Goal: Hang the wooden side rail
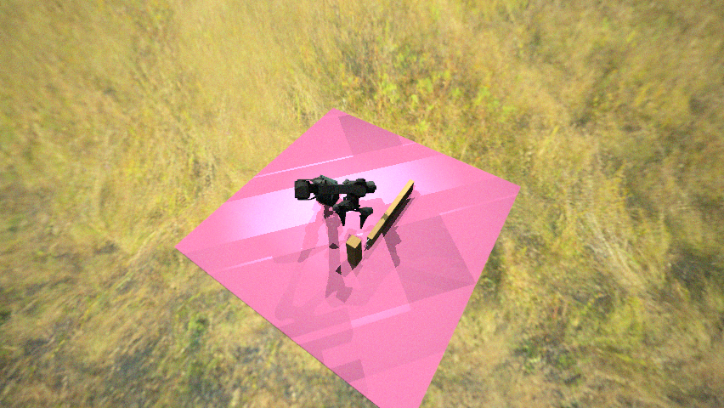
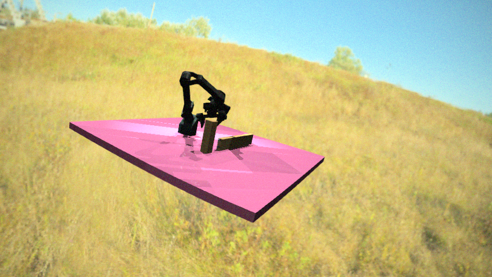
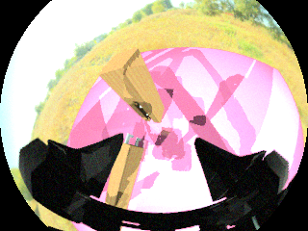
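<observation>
The wooden side rail (image 1: 398,199) (image 2: 235,141) (image 3: 126,173) lies along the table, standing on its narrow edge. Its steel hooks (image 3: 135,141) face the post across a small gap and are not on the pins. The wooden headboard post (image 1: 353,251) (image 2: 208,137) (image 3: 137,87) stands upright. Its dark slot (image 3: 142,110) shows bright metal low down in the wrist view; the separate pins are hard to make out. My gripper (image 1: 353,225) (image 2: 210,125) (image 3: 160,139) is open and empty, above the table near the post and the rail's hook end. In the exterior view the post hides part of it.
The pink table (image 1: 430,354) (image 2: 241,192) carries the post, the rail and the arm's base (image 2: 186,127). The base stands behind the post in the exterior view. Shadows of the arm and bright light bands cross the table top.
</observation>
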Available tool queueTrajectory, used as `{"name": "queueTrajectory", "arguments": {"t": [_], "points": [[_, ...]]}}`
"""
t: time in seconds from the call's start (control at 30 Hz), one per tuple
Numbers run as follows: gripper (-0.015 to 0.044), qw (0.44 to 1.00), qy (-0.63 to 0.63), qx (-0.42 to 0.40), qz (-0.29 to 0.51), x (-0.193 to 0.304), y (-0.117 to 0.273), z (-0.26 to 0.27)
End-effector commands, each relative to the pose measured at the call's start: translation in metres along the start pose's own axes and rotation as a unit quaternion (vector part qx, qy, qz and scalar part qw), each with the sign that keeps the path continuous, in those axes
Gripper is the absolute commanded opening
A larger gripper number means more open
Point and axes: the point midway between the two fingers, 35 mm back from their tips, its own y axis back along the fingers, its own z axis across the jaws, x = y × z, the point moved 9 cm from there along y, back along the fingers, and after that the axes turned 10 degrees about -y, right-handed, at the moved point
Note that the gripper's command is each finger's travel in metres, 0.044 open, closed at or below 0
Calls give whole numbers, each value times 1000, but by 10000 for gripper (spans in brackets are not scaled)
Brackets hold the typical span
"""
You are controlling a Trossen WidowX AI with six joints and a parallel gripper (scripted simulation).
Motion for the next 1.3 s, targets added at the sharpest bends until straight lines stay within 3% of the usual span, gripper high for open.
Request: {"name": "queueTrajectory", "arguments": {"t": [0.0, 0.17, 0.87, 1.07, 1.27], "points": [[440, 995, 94, -16, -10, 3, 2, 7], [440, 983, 178, -34, -20, 7, 3, 14], [440, 982, 183, -32, -20, 7, 3, 14], [440, 943, 333, 13, 3, 10, 3, 27], [440, 868, 491, 46, 51, 14, 4, 41]]}}
